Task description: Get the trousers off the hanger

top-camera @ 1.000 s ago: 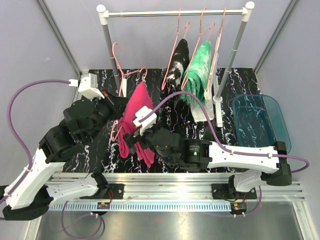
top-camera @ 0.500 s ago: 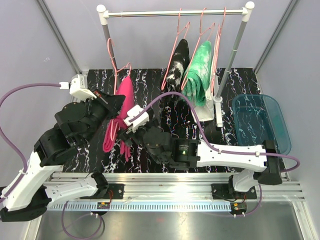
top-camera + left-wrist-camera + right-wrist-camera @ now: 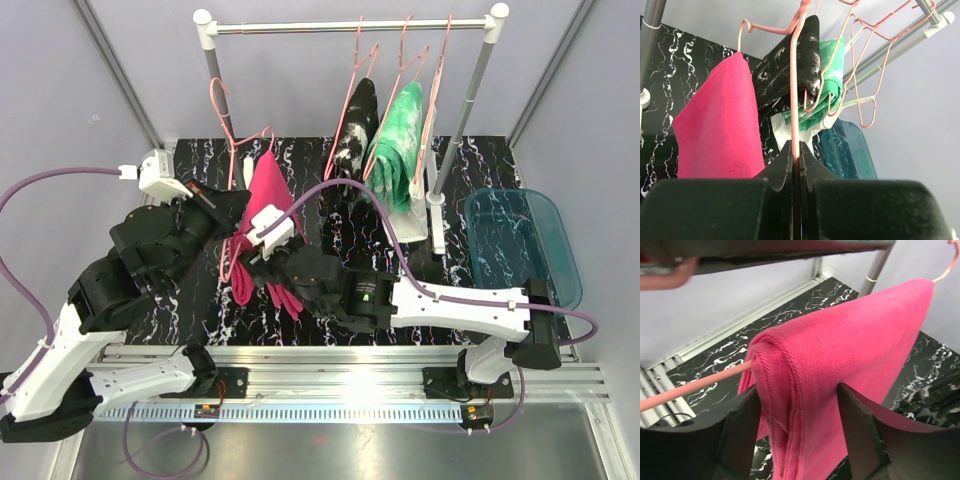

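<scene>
The magenta trousers (image 3: 265,195) are draped over the bar of a pink hanger (image 3: 796,75) that is held off the rail (image 3: 350,26), in front of it. The hanger's wire is pinched between the pressed-together jaws of the left gripper (image 3: 796,150), while the jaws of the right gripper (image 3: 799,390) are spread to either side of the folded cloth, not yet closed on it. The cloth is judged light, soft and limp, so it is best gripped through all layers of the thick fold just under the bar and drawn sideways, since a single layer would likely only be stretched or unfolded.

Pale grey walls (image 3: 60,90) (black marbled tabletop (image 3: 485,165))
</scene>
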Tool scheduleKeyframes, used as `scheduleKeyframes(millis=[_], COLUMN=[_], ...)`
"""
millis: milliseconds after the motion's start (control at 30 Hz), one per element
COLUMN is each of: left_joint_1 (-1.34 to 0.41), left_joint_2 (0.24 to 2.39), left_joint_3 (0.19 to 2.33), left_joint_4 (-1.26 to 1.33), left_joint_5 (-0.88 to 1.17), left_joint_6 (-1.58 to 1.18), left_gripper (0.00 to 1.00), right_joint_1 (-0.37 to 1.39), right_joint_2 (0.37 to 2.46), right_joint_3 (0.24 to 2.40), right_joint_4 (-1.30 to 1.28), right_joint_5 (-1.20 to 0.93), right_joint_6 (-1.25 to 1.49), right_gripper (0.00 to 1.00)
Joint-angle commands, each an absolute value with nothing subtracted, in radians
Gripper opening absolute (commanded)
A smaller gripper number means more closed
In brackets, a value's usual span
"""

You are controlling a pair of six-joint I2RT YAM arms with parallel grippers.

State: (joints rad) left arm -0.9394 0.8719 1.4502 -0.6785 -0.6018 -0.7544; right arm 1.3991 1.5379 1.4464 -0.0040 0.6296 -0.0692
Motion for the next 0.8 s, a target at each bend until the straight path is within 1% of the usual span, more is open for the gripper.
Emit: scheduleKeyframes(millis=[0, 100, 167, 200, 233, 300, 333, 367, 500, 600, 633, 767], left_joint_1=[-0.943, -0.943, -0.943, -0.943, -0.943, -0.943, -0.943, -0.943, -0.943, -0.943, -0.943, -0.943], left_joint_2=[0.838, 0.831, 0.831, 0.831, 0.831, 0.833, 0.839, 0.844, 0.859, 0.862, 0.861, 0.854], left_joint_3=[1.503, 1.511, 1.514, 1.514, 1.516, 1.52, 1.523, 1.529, 1.557, 1.569, 1.566, 1.54], left_joint_4=[-0.474, -0.477, -0.477, -0.477, -0.477, -0.479, -0.483, -0.489, -0.5, -0.497, -0.492, -0.471], left_joint_5=[-0.623, -0.604, -0.595, -0.594, -0.591, -0.592, -0.598, -0.603, -0.62, -0.615, -0.608, -0.586], left_joint_6=[-0.765, -0.762, -0.764, -0.764, -0.762, -0.759, -0.756, -0.75, -0.729, -0.729, -0.733, -0.756], left_gripper=[0.0, 0.0, 0.0, 0.0, 0.0, 0.0, 0.0, 0.0, 0.0, 0.0, 0.0, 0.0], right_joint_1=[1.374, 1.361, 1.35, 1.348, 1.348, 1.35, 1.348, 1.348, 1.348, 1.348, 1.345, 1.338], right_joint_2=[1.528, 1.517, 1.519, 1.519, 1.519, 1.514, 1.511, 1.5, 1.473, 1.468, 1.471, 1.52], right_joint_3=[1.453, 1.445, 1.447, 1.45, 1.451, 1.46, 1.462, 1.459, 1.442, 1.427, 1.427, 1.477], right_joint_4=[0.052, 0.058, 0.06, 0.055, 0.051, 0.035, 0.019, 0.009, -0.047, -0.025, -0.014, -0.009], right_joint_5=[0.661, 0.655, 0.641, 0.629, 0.608, 0.575, 0.539, 0.519, 0.477, 0.523, 0.569, 0.604], right_joint_6=[-0.104, -0.136, -0.152, -0.169, -0.178, -0.187, -0.187, -0.187, -0.189, -0.199, -0.199, -0.189], right_gripper=[0.65, 0.58, 0.56, 0.5, 0.5, 0.52, 0.58, 0.6, 0.6, 0.61, 0.61, 0.62])
